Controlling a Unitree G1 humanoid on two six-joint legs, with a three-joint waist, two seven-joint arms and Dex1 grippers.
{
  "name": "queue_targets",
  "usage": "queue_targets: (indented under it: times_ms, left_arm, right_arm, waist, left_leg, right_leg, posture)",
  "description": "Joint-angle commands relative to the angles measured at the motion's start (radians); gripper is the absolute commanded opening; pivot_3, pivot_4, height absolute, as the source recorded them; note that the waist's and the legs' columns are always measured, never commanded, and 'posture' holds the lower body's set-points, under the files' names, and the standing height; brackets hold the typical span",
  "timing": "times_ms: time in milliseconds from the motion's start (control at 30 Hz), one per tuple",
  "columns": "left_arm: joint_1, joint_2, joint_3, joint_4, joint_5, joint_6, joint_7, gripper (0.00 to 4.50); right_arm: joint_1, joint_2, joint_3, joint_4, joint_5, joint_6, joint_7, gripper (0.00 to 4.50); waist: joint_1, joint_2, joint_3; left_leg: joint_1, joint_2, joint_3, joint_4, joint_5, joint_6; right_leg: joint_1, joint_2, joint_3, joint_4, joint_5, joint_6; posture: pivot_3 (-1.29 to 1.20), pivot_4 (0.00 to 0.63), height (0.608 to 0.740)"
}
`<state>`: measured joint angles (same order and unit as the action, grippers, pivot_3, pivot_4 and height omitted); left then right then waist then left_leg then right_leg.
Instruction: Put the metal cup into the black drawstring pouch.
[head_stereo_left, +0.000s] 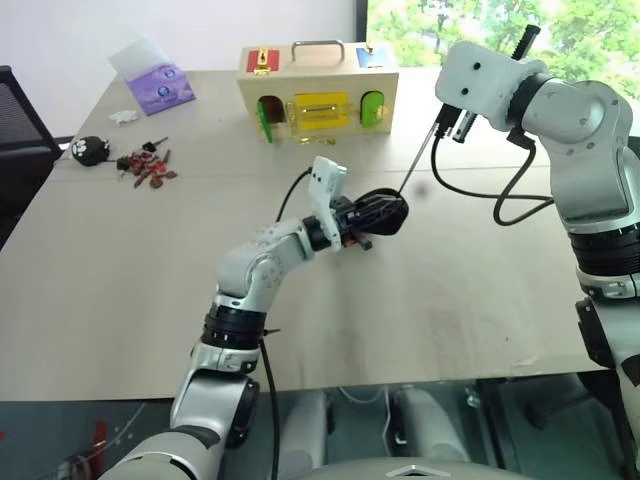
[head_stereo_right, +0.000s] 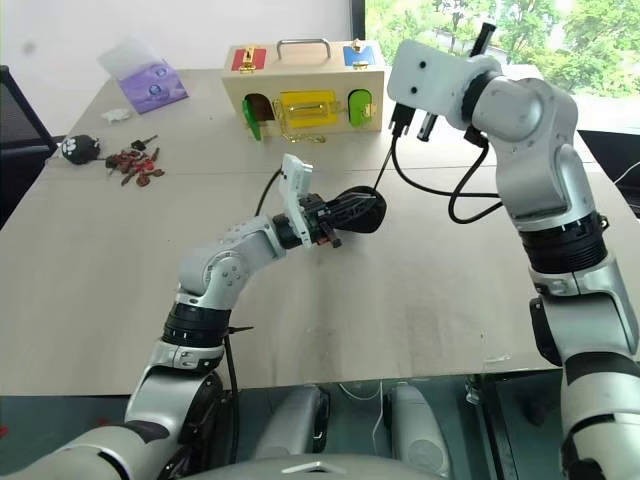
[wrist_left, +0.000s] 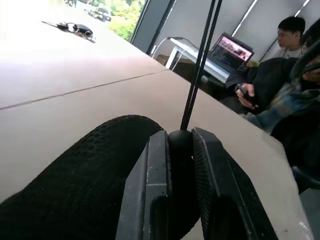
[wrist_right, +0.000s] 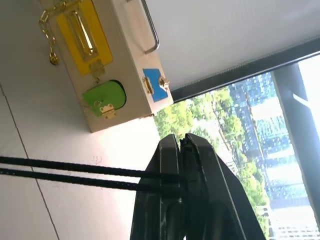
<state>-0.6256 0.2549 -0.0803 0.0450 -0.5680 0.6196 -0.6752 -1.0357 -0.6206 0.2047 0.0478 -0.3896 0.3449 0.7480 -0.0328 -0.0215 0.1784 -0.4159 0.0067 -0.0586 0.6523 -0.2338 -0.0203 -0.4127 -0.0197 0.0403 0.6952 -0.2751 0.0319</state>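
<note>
The black drawstring pouch (head_stereo_left: 388, 210) lies bunched at the middle of the table. My left gripper (head_stereo_left: 368, 222) is shut on the pouch's gathered neck; in the left wrist view its fingers (wrist_left: 155, 175) pinch the black fabric (wrist_left: 85, 185) where the cord comes out. A thin black cord (head_stereo_left: 418, 163) runs taut from the pouch up and to the right. My right gripper (wrist_right: 181, 141) is shut on the cord's two strands (wrist_right: 75, 172), and it hangs above the table to the right of the pouch (head_stereo_left: 450, 125). The metal cup is hidden.
A wooden lock box (head_stereo_left: 318, 90) with coloured doors stands at the back of the table. At the far left lie red keys (head_stereo_left: 148, 165), a black-and-white plush keychain (head_stereo_left: 90, 150) and a purple packet (head_stereo_left: 160, 85). People sit by a laptop (wrist_left: 232, 50) beyond the table's right edge.
</note>
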Motion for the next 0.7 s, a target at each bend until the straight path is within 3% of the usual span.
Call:
queue_targets:
  times_ms: [33,167,200,300,333,367,433,500,567,700]
  left_arm:
    - [0.017,0.029,-0.008,0.036,0.058,-0.028,-0.017,0.08]
    - [0.009,0.016,0.010,0.023,0.051,-0.072,-0.039,0.08]
    - [0.006,0.012,0.021,0.020,0.047,-0.081,-0.036,0.58]
    - [0.006,0.024,0.041,-0.017,0.024,-0.080,-0.064,1.91]
    - [0.008,0.032,0.059,-0.040,0.008,-0.075,-0.067,2.54]
    - [0.010,0.042,0.077,-0.063,-0.004,-0.069,-0.067,2.88]
    - [0.025,0.069,0.108,-0.106,-0.027,-0.048,-0.074,3.62]
    - [0.050,0.103,0.133,-0.144,-0.048,-0.022,-0.080,4.46]
    - [0.087,0.142,0.157,-0.187,-0.069,0.004,-0.084,4.50]
    - [0.198,0.215,0.209,-0.267,-0.092,0.014,-0.102,4.50]
  right_arm:
    - [0.015,-0.036,-0.139,-0.042,0.074,0.059,-0.013,0.00]
    - [0.172,0.019,-0.191,-0.156,0.276,0.222,0.091,0.00]
    - [0.211,0.023,-0.201,-0.173,0.305,0.245,0.098,0.00]
    - [0.320,0.013,-0.237,-0.215,0.378,0.286,0.114,0.91]
    - [0.371,0.005,-0.260,-0.243,0.410,0.303,0.123,1.50]
    - [0.418,-0.001,-0.285,-0.275,0.443,0.328,0.131,1.98]
    - [0.505,-0.015,-0.337,-0.343,0.499,0.366,0.141,2.58]
    - [0.588,-0.028,-0.392,-0.417,0.563,0.408,0.149,3.47]
    - [0.669,-0.032,-0.446,-0.491,0.620,0.432,0.146,4.40]
    - [0.825,-0.004,-0.528,-0.619,0.715,0.436,0.121,4.46]
  waist:
    - [0.000,0.000,0.000]
    - [0.000,0.000,0.000]
    - [0.000,0.000,0.000]
    - [-0.001,0.000,0.000]
    - [-0.003,0.000,0.000]
    - [-0.003,0.000,0.000]
    - [-0.002,0.000,0.000]
    - [-0.004,0.000,0.000]
    - [-0.007,0.000,0.000]
    - [-0.007,0.000,0.000]
  left_leg:
    - [0.000,0.000,0.000,0.000,0.000,0.000]
    - [0.000,0.000,0.000,0.000,-0.001,0.001]
    - [0.000,0.000,-0.001,0.000,-0.001,0.002]
    - [0.000,0.000,-0.001,0.000,-0.002,0.003]
    - [0.000,0.000,-0.001,0.001,-0.002,0.004]
    - [0.000,0.000,-0.001,0.001,-0.002,0.004]
    - [0.000,0.000,-0.001,0.001,-0.002,0.004]
    - [0.000,0.001,-0.003,0.000,-0.002,0.004]
    - [0.000,0.001,-0.002,-0.001,-0.002,0.004]
    - [0.002,0.002,-0.002,0.000,-0.002,0.004]
  right_leg:
    - [0.000,0.000,0.000,0.000,0.000,0.000]
    - [0.000,0.000,-0.001,0.000,0.000,0.000]
    - [0.000,0.000,-0.001,0.000,0.000,0.000]
    - [0.001,0.000,0.000,0.001,0.000,0.000]
    - [0.001,0.000,0.000,0.001,0.000,0.000]
    - [0.001,0.000,0.000,0.001,0.000,0.000]
    - [0.001,0.001,0.000,0.001,0.000,0.000]
    - [0.001,0.001,-0.001,0.001,0.000,0.000]
    - [0.000,0.001,0.000,0.001,0.000,0.000]
    - [0.002,0.001,0.000,0.001,0.000,0.000]
  posture:
    - [0.00,0.150,0.740]
    - [0.00,0.150,0.740]
    - [0.00,0.150,0.740]
    - [0.00,0.150,0.740]
    - [0.00,0.150,0.740]
    - [0.00,0.150,0.740]
    - [0.00,0.150,0.740]
    - [0.00,0.150,0.740]
    - [0.00,0.150,0.740]
    - [0.00,0.150,0.740]
